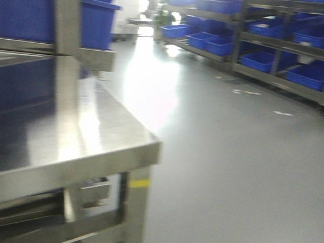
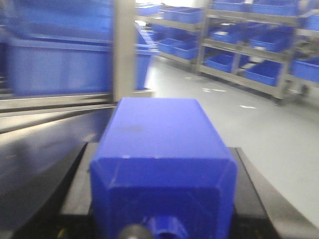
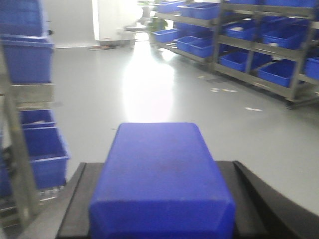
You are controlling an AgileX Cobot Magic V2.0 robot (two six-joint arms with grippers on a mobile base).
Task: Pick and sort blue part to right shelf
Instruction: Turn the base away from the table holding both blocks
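Left claw [image 2: 162,199] clamps a blue block [image 2: 159,144], right claw [image 3: 160,209] seemingly the blue part [image 3: 160,164]; keep both grips firm and level till the right shelf [image 3: 218,45] ahead is near.

No legible writing in any view.
The small yellow tag [image 1: 139,183] on the steel table leg [image 1: 135,217] is too blurred to read, and the white floor marks [image 1: 246,92] show no readable characters.

The blue part [image 3: 162,184] sits clamped between the black fingers [image 3: 75,209] of the right gripper [image 3: 160,167]. Beyond it, across the grey floor [image 3: 149,94], stands the right shelf [image 3: 259,55] with blue bins [image 3: 239,59]. To its left is a steel rack [image 3: 17,144] holding more.
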